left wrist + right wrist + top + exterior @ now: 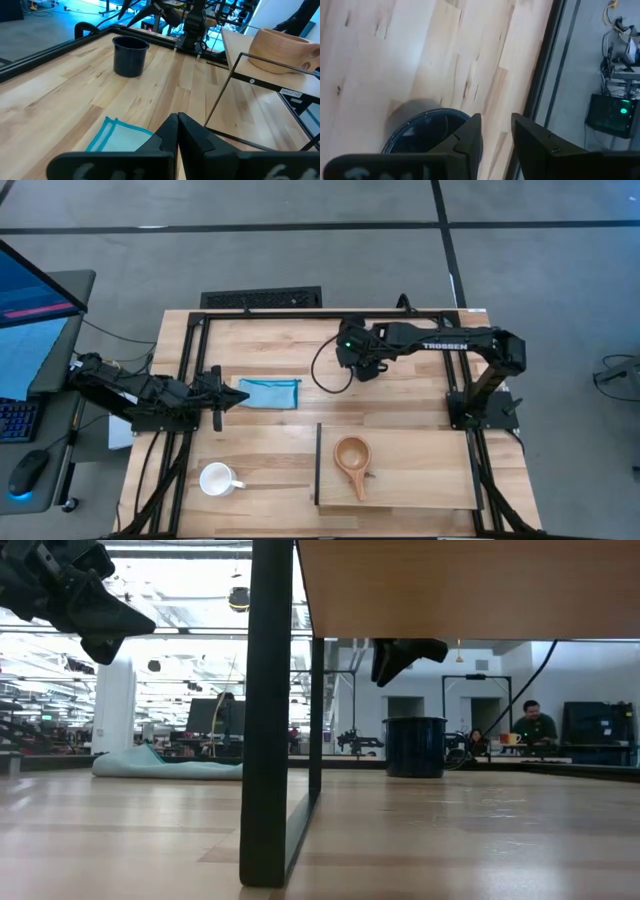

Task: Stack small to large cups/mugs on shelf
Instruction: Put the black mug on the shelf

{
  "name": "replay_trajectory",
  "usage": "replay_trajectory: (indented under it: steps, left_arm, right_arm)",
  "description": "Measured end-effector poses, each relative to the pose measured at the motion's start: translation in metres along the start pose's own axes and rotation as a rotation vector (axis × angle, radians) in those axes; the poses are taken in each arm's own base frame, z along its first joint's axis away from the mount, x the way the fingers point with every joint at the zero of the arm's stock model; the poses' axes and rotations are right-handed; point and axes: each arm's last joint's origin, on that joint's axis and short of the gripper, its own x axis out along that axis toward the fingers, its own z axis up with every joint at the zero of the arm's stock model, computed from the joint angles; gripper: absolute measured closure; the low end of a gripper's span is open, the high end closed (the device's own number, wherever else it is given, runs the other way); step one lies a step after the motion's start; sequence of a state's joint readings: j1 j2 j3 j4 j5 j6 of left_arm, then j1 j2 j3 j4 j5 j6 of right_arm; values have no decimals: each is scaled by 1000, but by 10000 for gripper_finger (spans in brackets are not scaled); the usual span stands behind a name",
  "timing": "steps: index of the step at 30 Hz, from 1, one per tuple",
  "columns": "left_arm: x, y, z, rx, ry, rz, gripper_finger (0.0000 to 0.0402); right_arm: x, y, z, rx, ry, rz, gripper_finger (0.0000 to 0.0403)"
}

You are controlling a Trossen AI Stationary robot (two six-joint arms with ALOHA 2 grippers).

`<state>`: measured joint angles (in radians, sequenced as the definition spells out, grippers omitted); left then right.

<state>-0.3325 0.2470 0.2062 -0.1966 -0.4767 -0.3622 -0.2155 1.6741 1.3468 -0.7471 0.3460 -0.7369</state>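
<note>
On my bench (260,340), the shelf (420,475) carries the tan wooden cup (352,454). My right claw (495,135) hangs released above the black mug (130,56); left claw (177,131) clenched over the blue cloth (270,392). White mug (216,479) sits near the bench's front edge.

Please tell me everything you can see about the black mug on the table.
The black mug is a glossy dark cylinder with an open mouth, standing upright on the planked tabletop. A small handle shows at its right side in the low view. The right gripper hangs directly above its rim, fingers slightly apart, not touching it as far as the low view shows. The blue cloth lies apart from it.
</note>
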Motion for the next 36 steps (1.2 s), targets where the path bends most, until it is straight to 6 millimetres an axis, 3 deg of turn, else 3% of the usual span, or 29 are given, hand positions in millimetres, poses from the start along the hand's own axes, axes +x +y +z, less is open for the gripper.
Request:
replay_trajectory:
  steps: [8, 21, 36]
  left_arm:
    - [0, 0, 0, -1, 0, 0, 401]
    - [0, 0, 0, -1, 1, 1, 401]
    - [0, 1, -2, 10, 21, 8, 401]
  right_arm:
    - [0, 0, 0, -32, 0, 0, 268]
    - [0, 0, 0, -31, 1, -1, 182]
    - [0, 0, 0, 76, -5, 3, 175]
